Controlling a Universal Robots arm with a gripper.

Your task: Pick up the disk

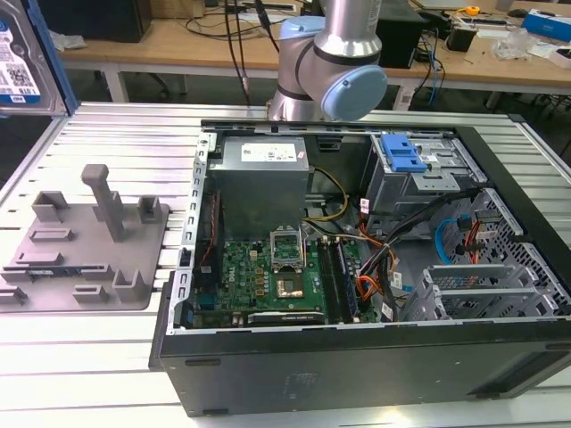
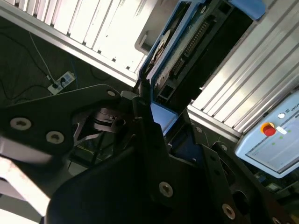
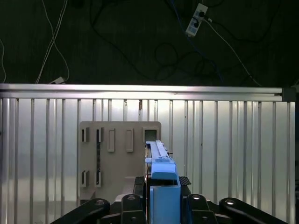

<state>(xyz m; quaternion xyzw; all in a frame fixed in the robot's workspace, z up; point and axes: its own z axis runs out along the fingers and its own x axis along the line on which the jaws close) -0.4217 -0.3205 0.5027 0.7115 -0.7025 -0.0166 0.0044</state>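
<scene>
The disk [image 1: 20,62] hangs high at the exterior view's far left, its white-and-blue label facing the camera and a blue rail along its edge. In the first wrist view the disk [image 3: 159,156] stands edge-on, blue rail showing, in front of the grey fixture plate [image 3: 117,163]. My gripper [image 3: 161,189] is shut on the disk, with black fingers [image 3: 135,186] on either side of it. In the second wrist view the disk [image 2: 187,46] shows its connector edge and blue rails, rising out of the gripper [image 2: 156,116].
An open computer case [image 1: 500,205] lies on the slatted aluminium table [image 1: 107,143], holding a grey power-supply box [image 1: 263,178] and a blue drive-bay bracket [image 1: 403,153]. The grey fixture plate [image 1: 89,259] lies to the case's left in the exterior view. A pendant with a red button [image 2: 268,129] lies nearby.
</scene>
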